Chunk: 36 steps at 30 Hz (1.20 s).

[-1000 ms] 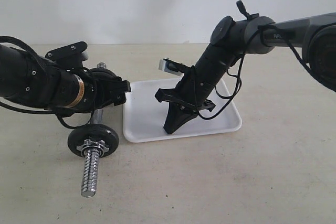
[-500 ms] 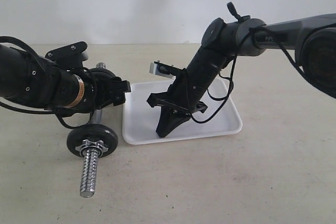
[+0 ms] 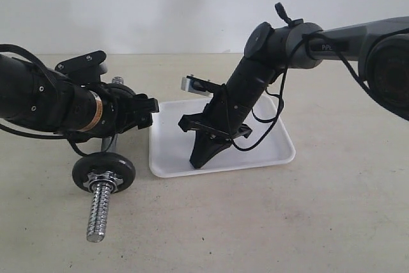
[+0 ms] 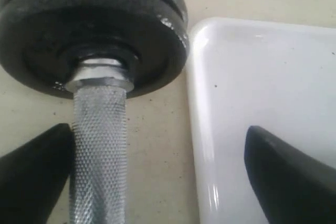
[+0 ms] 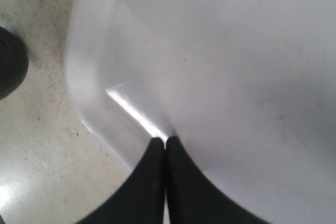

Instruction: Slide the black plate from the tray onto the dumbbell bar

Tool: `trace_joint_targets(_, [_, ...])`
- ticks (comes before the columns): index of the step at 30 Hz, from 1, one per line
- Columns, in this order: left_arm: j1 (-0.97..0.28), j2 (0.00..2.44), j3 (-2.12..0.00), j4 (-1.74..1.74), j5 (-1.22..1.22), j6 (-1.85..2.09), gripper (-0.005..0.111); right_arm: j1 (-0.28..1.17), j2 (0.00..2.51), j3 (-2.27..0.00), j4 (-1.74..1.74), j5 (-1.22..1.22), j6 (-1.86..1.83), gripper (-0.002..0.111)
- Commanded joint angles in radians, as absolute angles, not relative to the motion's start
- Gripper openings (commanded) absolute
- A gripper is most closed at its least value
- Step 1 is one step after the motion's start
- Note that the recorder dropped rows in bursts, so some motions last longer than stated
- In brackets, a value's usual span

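Left gripper (image 4: 157,145) is tilted, spread wide astride the dumbbell bar (image 4: 98,150) — right gripper (image 3: 198,160), closed, slants down onto the tray (image 3: 281,150).

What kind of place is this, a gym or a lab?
Probably a robotics lab bench, not a gym: two black robot arms, a beige tabletop against a plain white wall, and a chrome dumbbell bar beside a white plastic tray.
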<state>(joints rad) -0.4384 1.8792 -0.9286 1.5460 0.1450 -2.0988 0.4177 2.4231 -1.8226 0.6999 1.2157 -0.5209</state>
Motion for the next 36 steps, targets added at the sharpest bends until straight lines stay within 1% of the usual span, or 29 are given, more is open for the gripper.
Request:
trace_joint_targets(1, [-0.440, 1.870, -0.932, 1.551, 0.150, -2.101, 0.081, 0.416, 2.418, -1.826, 0.670, 1.221, -0.534, 0.000])
trace_joint_targets(15, [-0.440, 1.870, -0.932, 1.551, 0.153, -2.099, 0.081, 0.416, 2.418, -1.826, 0.668, 1.221, -0.534, 0.000])
trace_joint_targets(24, [-0.440, 1.852, -0.932, 1.553, 0.200, -2.076, 0.081, 0.416, 2.416, -1.826, 0.682, 1.157, -0.542, 0.000])
trace_joint_targets(30, [-0.440, 1.725, -0.932, 1.553, 0.244, -2.005, 0.081, 0.416, 2.337, -1.828, 0.698, 1.110, -0.559, 0.000])
trace_joint_targets(36, [-0.440, 1.471, -0.930, 1.529, 0.234, -1.947, 0.081, 0.416, 2.113, -1.828, 0.707, 1.120, -0.578, 0.000])
